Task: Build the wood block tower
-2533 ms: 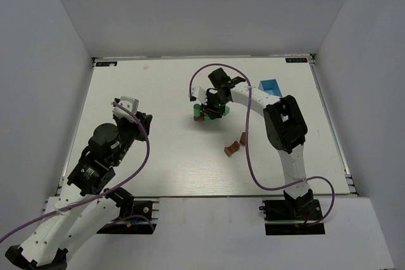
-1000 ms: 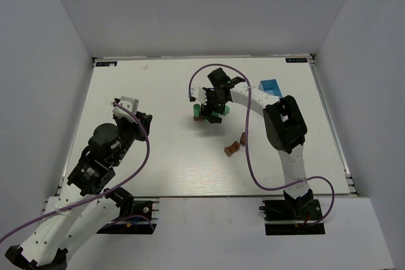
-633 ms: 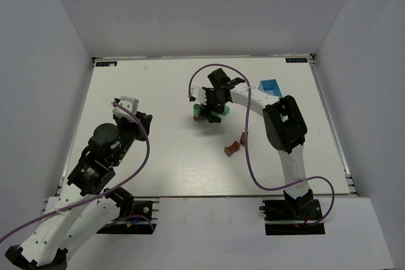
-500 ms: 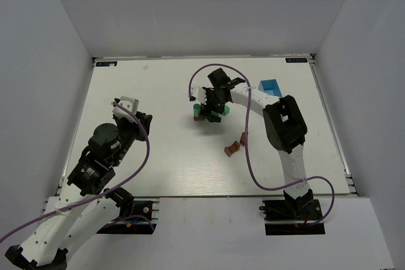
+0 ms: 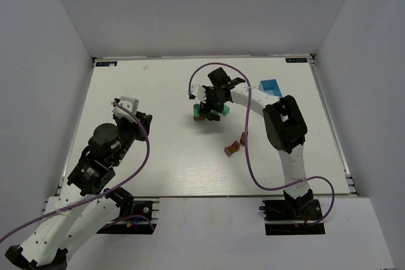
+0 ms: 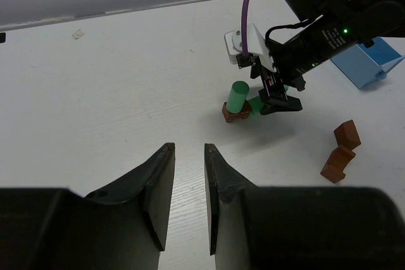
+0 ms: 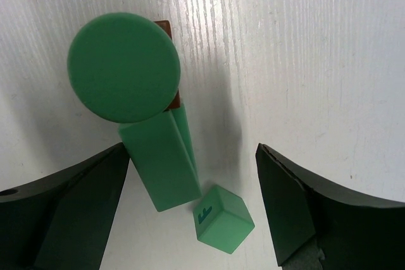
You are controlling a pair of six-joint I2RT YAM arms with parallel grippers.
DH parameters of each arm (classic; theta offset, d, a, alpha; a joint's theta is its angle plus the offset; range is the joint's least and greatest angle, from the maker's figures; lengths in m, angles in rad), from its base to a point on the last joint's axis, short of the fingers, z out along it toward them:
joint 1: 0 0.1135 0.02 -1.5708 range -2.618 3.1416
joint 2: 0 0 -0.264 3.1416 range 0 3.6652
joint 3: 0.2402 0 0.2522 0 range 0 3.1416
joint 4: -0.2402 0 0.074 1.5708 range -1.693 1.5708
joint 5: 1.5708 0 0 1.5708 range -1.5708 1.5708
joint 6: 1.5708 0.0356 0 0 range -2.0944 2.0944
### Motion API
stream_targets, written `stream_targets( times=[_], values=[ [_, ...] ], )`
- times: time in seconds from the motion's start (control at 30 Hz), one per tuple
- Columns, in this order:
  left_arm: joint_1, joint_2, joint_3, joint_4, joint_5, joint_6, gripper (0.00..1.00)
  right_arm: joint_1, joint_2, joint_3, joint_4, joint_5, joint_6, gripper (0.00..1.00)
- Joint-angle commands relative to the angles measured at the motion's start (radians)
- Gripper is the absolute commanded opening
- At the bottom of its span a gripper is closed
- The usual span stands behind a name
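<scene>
The tower is a mint-green cylinder (image 7: pixel 123 66) standing upright on a reddish-brown block (image 6: pixel 235 114), near the table's middle (image 5: pixel 200 114). A long green block (image 7: pixel 164 165) leans against it. A small green cube (image 7: pixel 224 218) lies beside that block. My right gripper (image 7: pixel 193 150) hangs open over these two green pieces, one finger on each side, touching neither. Two loose brown blocks (image 5: pixel 232 148) (image 5: pixel 243 138) lie nearer the arms. My left gripper (image 6: pixel 188 147) is partly open and empty over bare table, well to the left of the tower.
A small blue open-topped box (image 5: pixel 270 86) stands at the back right, behind the right arm. A purple cable (image 5: pixel 202 71) loops above the right wrist. White walls close in the table (image 5: pixel 158 93) on three sides.
The right gripper has crept slightly toward the far side over the green blocks, its jaws now opened wide. The left arm and the blocks have not moved.
</scene>
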Motion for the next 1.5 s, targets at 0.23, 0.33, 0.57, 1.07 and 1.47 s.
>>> stream_targets(
  times=[0.23, 0.33, 0.57, 1.07, 1.47],
  values=[
    [0.006, -0.008, -0.006, 0.016, -0.003, 0.008, 0.36, -0.005, -0.001, -0.021, 0.039, 0.011, 0.020, 0.86],
    [0.006, -0.008, -0.006, 0.016, -0.003, 0.008, 0.36, -0.005, 0.000, -0.021, 0.042, 0.014, 0.025, 0.86],
    [0.015, -0.008, -0.006, 0.016, -0.003, 0.008, 0.36, -0.004, -0.006, -0.030, 0.060, 0.023, 0.039, 0.86],
    [0.015, -0.008, -0.006, 0.016, -0.003, 0.008, 0.36, -0.007, -0.007, -0.035, 0.069, 0.026, 0.048, 0.86],
    [0.015, -0.008, -0.006, 0.016, -0.003, 0.008, 0.36, -0.010, -0.006, -0.032, 0.070, 0.042, 0.052, 0.86]
  ],
)
